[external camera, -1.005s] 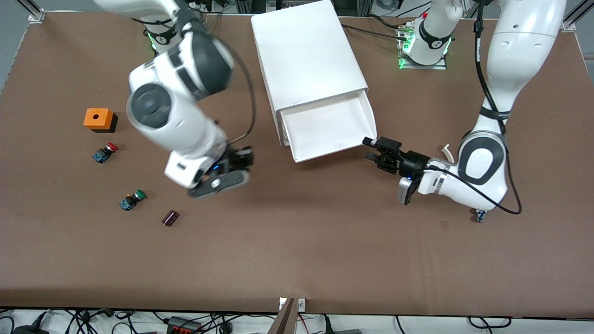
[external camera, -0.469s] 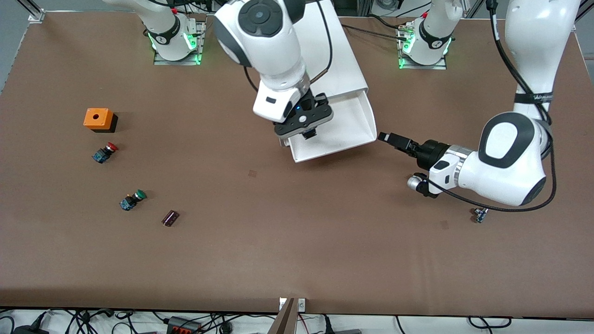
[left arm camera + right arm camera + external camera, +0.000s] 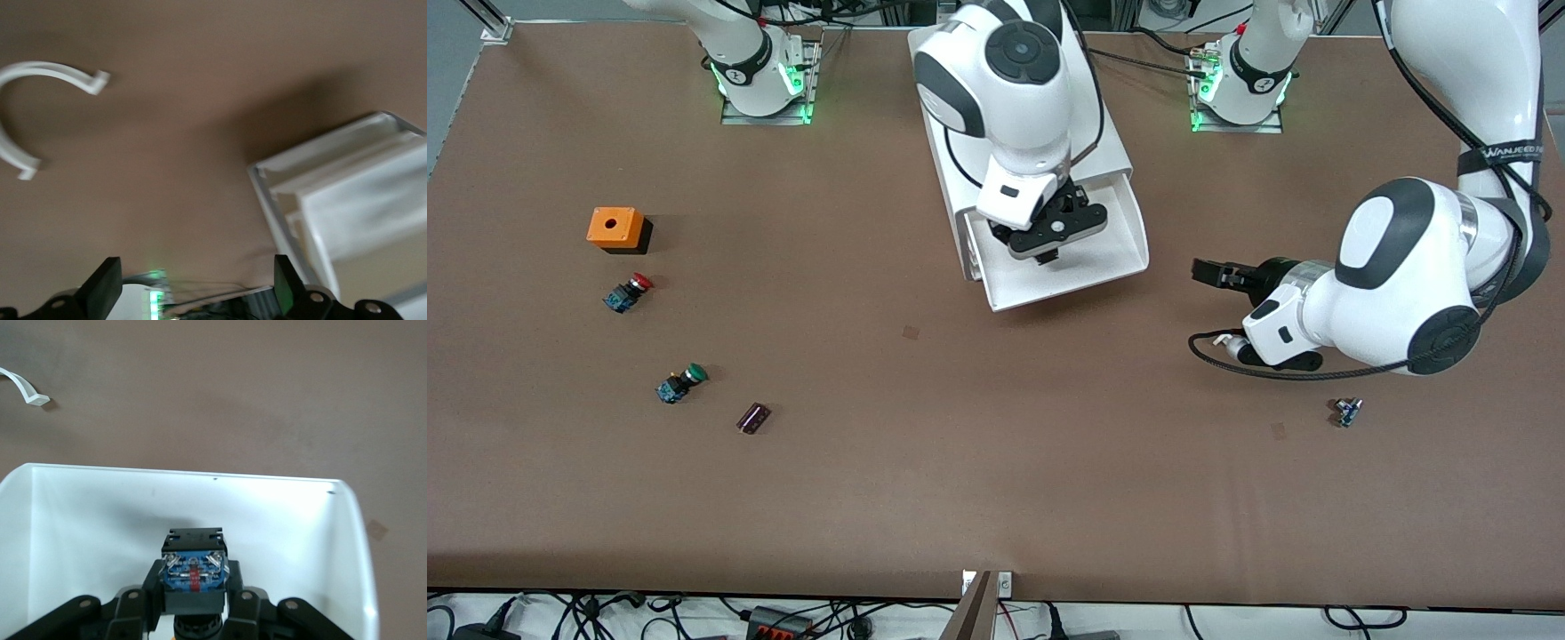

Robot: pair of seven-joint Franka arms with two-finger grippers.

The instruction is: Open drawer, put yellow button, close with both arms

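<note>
Black jaws of the right gripper (image 3: 192, 603) are clamped on the yellow button (image 3: 192, 570), bluish base showing, directly over the floor of the open top drawer (image 3: 1116, 262). To place it well, I would lower until the button nearly meets the white floor, mid-tray and clear of the walls, then release. Jaws of the left gripper (image 3: 1208, 272) are spread wide and empty over bare table (image 3: 996, 480) beside the drawer's front corner; that arm is moving.

I see the drawer (image 3: 1063, 258), white and shallow, pulled open from the cabinet (image 3: 1018, 116); the yellow button (image 3: 193, 572) hangs bluish base up above its tray.
</note>
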